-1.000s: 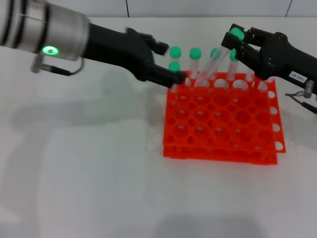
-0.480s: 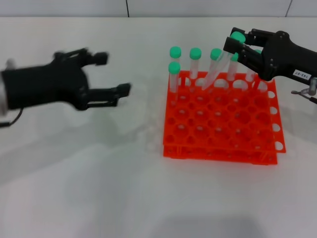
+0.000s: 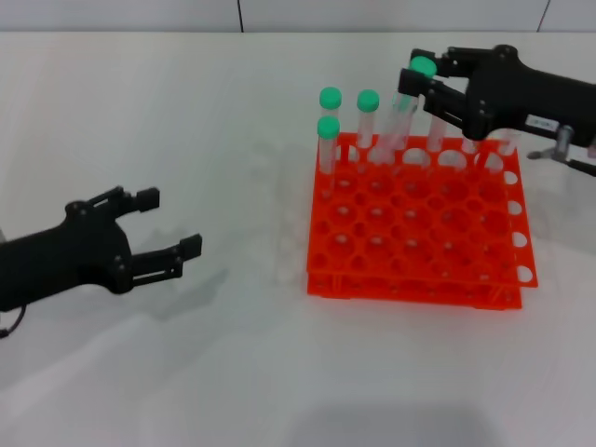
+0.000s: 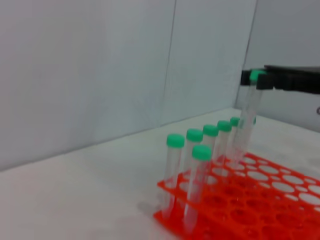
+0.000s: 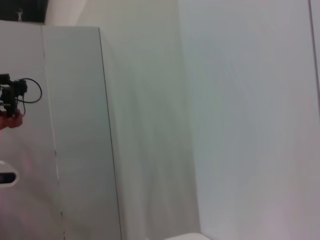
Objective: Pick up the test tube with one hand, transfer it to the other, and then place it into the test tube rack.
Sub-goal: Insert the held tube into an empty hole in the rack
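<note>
My right gripper (image 3: 414, 73), the black one with the white label, is shut on the green cap end of the test tube (image 3: 400, 116). It holds the tube tilted over the back row of the orange test tube rack (image 3: 410, 285), with the tube's lower end at the rack's holes. The left wrist view shows the same held tube (image 4: 249, 112), the right gripper (image 4: 252, 78) and the rack (image 4: 240, 210). My left gripper (image 3: 170, 223) is open and empty, low over the table far to the left of the rack.
Several other green-capped tubes (image 3: 328, 140) stand upright in the rack's back rows, close to the held tube. They also show in the left wrist view (image 4: 175, 170). The right wrist view shows mostly a pale wall (image 5: 200, 125).
My left arm has pulled away from the rack, moving left and toward the table's front, open and empty. My right gripper has shifted the tube slightly left and held it more upright.
</note>
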You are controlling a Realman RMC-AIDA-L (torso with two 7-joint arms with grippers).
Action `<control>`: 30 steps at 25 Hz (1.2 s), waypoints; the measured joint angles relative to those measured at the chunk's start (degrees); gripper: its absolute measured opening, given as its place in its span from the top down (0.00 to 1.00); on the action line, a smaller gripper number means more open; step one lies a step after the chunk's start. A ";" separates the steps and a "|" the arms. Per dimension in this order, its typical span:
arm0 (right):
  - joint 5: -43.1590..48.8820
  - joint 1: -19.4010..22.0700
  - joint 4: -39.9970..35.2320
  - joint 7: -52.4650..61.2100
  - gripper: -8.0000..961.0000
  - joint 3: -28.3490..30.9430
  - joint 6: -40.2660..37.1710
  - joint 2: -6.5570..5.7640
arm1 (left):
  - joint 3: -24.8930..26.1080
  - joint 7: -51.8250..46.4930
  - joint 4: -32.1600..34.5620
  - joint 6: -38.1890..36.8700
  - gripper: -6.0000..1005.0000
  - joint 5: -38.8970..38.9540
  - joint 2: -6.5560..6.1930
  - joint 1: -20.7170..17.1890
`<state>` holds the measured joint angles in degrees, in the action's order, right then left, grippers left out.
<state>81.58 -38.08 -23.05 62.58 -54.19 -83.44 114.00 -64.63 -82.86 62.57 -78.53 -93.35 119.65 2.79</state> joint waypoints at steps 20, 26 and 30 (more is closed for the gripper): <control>-0.27 -2.86 -1.47 2.32 0.74 -5.89 7.66 1.37 | 0.12 7.35 -6.86 2.51 0.12 3.14 -0.27 1.29; -0.15 -2.95 -1.47 2.34 0.74 -6.52 9.54 1.39 | 0.12 7.68 -7.58 2.73 0.12 3.28 -0.30 1.60; -0.14 -2.97 -1.32 2.15 0.74 -7.14 10.22 1.39 | 0.12 7.70 -7.97 2.93 0.12 3.28 -0.30 1.76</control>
<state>81.43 -41.04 -24.37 64.73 -61.33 -73.22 115.40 -64.51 -75.16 54.60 -75.60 -90.07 119.35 4.56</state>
